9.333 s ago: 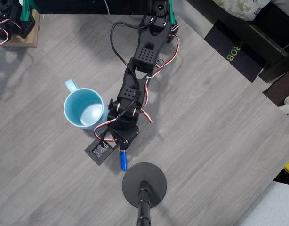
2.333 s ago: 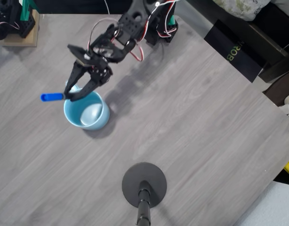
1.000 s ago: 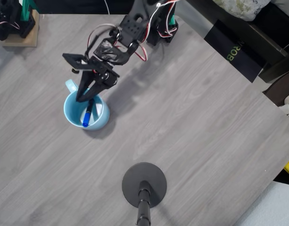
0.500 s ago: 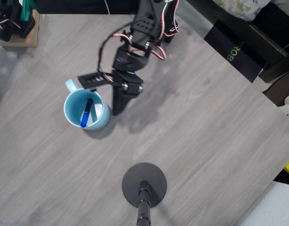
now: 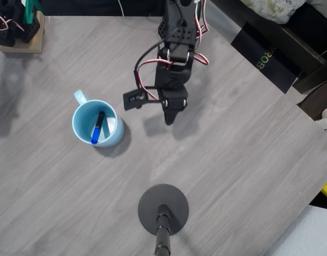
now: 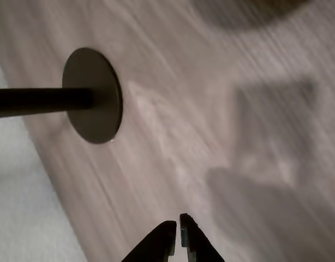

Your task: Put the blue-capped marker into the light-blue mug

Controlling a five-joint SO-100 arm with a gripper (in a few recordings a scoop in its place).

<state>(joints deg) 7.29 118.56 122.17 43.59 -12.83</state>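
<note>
The light-blue mug [image 5: 83, 121] stands on the grey wooden table, left of centre in the overhead view, its handle at the upper left. The blue-capped marker [image 5: 97, 128] lies slanted inside it, blue cap up and toward the front. My gripper [image 5: 169, 118] hovers well to the right of the mug, over bare table, pointing toward the picture's bottom. In the wrist view its two dark fingertips [image 6: 177, 232] nearly touch, with nothing between them.
A black round stand base [image 5: 163, 209] with a pole sits near the front edge; the wrist view shows this stand base [image 6: 94, 95] too. A wooden block with another arm [image 5: 17, 32] is at the back left. The table's right edge runs diagonally.
Earlier the gripper carried the marker to the mug and let it drop in. Since half a second ago the arm has swung right, away from the mug; the marker stays inside.
</note>
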